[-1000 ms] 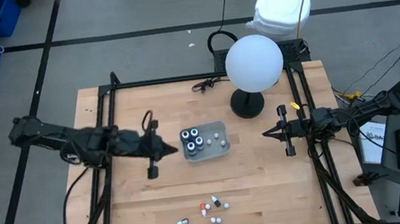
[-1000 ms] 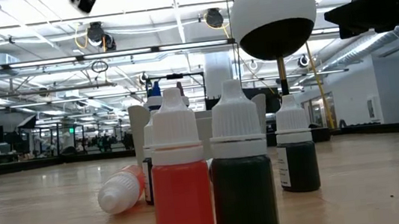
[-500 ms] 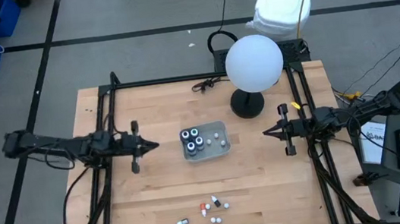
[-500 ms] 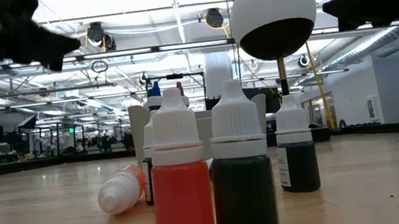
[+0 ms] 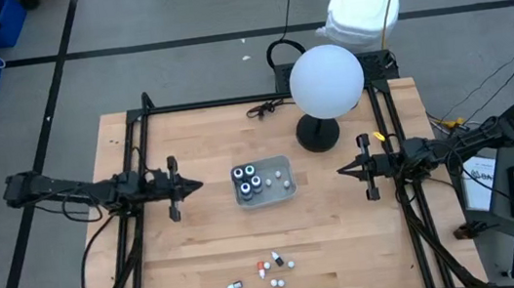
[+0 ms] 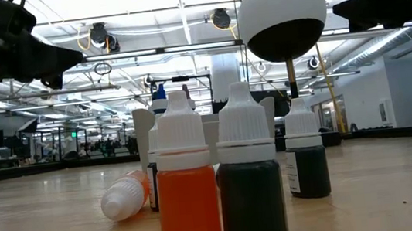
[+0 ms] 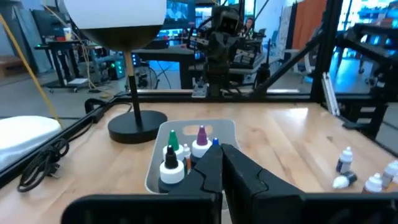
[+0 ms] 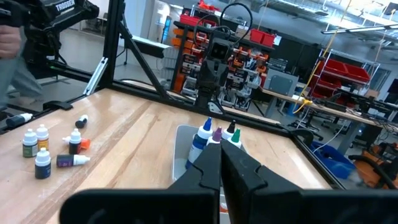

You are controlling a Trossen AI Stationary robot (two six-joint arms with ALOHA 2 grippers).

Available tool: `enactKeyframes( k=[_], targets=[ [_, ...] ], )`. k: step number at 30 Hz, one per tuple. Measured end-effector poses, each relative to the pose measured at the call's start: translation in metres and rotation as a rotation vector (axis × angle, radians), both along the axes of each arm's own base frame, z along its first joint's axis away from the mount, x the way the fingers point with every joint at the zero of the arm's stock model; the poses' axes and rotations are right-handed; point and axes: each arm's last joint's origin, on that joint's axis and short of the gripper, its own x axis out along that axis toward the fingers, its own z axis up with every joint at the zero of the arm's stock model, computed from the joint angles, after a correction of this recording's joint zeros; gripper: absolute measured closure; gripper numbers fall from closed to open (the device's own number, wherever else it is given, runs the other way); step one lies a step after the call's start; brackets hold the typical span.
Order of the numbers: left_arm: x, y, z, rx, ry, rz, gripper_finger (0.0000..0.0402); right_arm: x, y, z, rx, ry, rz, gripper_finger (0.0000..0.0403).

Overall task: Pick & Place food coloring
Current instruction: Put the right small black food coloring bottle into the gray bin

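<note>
Several tiny white-capped dropper bottles (image 5: pixel 270 265) stand or lie loose on the wood near the table's near edge; the low view shows an orange one (image 6: pixel 187 187) and a dark one upright, and another on its side. Small dark bottles with pale tops (image 5: pixel 249 178) stand in the clear tray (image 5: pixel 287 187) at mid-table; their tips look green, purple and blue in the left wrist view (image 7: pixel 200 140). My left gripper (image 5: pixel 198 184) hovers left of the tray, shut and empty. My right gripper (image 5: pixel 341 170) hovers right of it, shut and empty.
A lamp with a white globe (image 5: pixel 326 80) and a black base (image 5: pixel 318 134) stands at the far right of the tray, with a dark cable (image 5: pixel 263 109) beside it. Black frame rails run along the table's left, right and far sides. Bare wood lies between tray and dropper bottles.
My left gripper drew back from beside the tray toward the table's left edge and turned to lie level, then held still. The right arm, the tray and the bottles stayed where they were.
</note>
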Motion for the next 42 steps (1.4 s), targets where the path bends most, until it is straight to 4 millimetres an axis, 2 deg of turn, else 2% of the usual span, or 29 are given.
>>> enactKeyframes(
  k=[5, 10, 14, 19, 24, 31, 37, 42],
  targets=[
    [0.000, 0.000, -0.001, -0.075, 0.004, 0.004, 0.0396, 0.000, 0.000, 0.001, 0.006, -0.013, 0.000, 0.0403],
    [0.000, 0.002, -0.001, -0.218, -0.007, 0.073, 0.0374, 0.000, 0.000, 0.006, 0.139, -0.055, 0.009, 0.0403],
    [0.000, 0.002, -0.001, -0.229, -0.007, 0.075, 0.0363, 0.003, 0.002, 0.005, 0.166, -0.027, 0.026, 0.0403],
    [0.000, 0.002, -0.001, -0.186, -0.004, 0.085, 0.0356, 0.018, 0.017, 0.035, 0.209, 0.101, 0.137, 0.0403],
    [0.000, 0.003, -0.002, -0.115, 0.009, 0.117, 0.0355, 0.058, 0.058, 0.058, 0.184, 0.393, 0.207, 0.0403],
    [0.000, 0.003, -0.002, 0.015, 0.028, 0.118, 0.0355, 0.133, 0.134, 0.070, 0.081, 0.759, 0.069, 0.0389],
    [0.000, 0.003, 0.001, 0.090, 0.002, 0.119, 0.0355, 0.191, 0.180, 0.064, 0.074, 0.773, -0.003, 0.0317],
    [0.000, 0.003, 0.005, 0.099, -0.036, 0.121, 0.0355, 0.214, 0.197, 0.045, 0.094, 0.816, 0.043, 0.0253]
  ],
)
